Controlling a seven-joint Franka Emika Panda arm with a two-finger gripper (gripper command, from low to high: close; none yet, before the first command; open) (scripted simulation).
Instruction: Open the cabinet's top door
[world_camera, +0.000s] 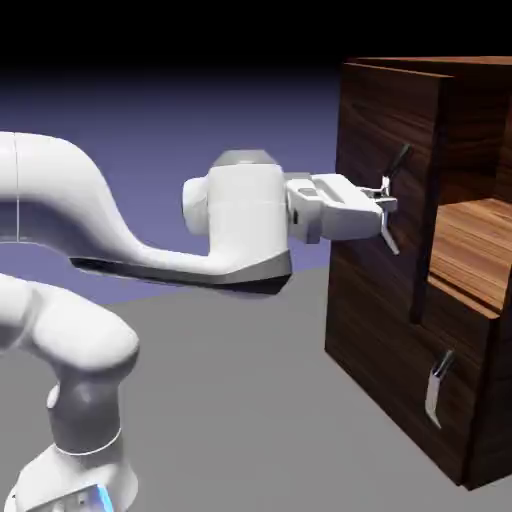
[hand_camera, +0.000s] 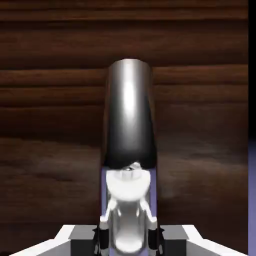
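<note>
While my end effector (world_camera: 384, 213) stays out of it, clamped on the long silver handle (world_camera: 392, 200), the top door (world_camera: 385, 170) of the cabinet (world_camera: 470, 400) at right stands partly ajar; I judge more pulling remains.

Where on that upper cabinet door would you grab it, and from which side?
By the long silver bar handle on the top door, approached straight at the door's front. The bar stands off the panel, so fingers fit around it; the gripper is shut on its middle.
</note>
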